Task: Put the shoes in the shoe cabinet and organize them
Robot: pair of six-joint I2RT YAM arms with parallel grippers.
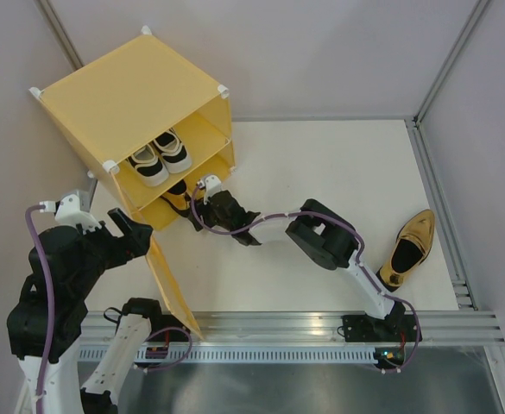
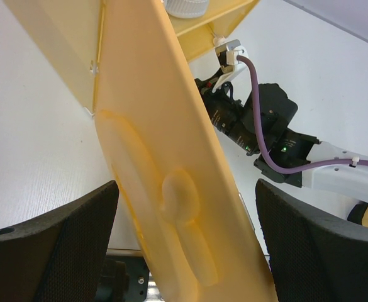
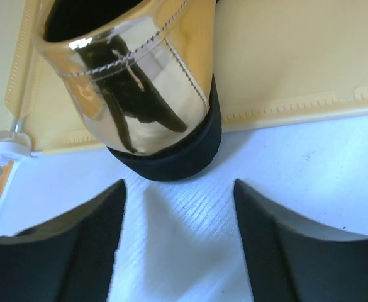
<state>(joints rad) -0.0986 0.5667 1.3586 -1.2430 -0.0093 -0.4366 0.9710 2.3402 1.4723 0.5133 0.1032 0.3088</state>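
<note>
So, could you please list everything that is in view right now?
Table: one, white, under everything.
Cabinet: one, yellow with white corners, far left of the table.
Door: one, yellow, swung open toward the near edge.
Sneakers: two, white and black, side by side on the upper shelf.
Gold shoe: one, shiny gold with a black sole, in the lower compartment, heel at its front edge.
Second gold shoe: one, gold with a black inside, on the table at the right.
Left hand: one, black, open, a finger on either side of the door.
Right hand: one, black, open, just in front of the gold shoe's heel.
</note>
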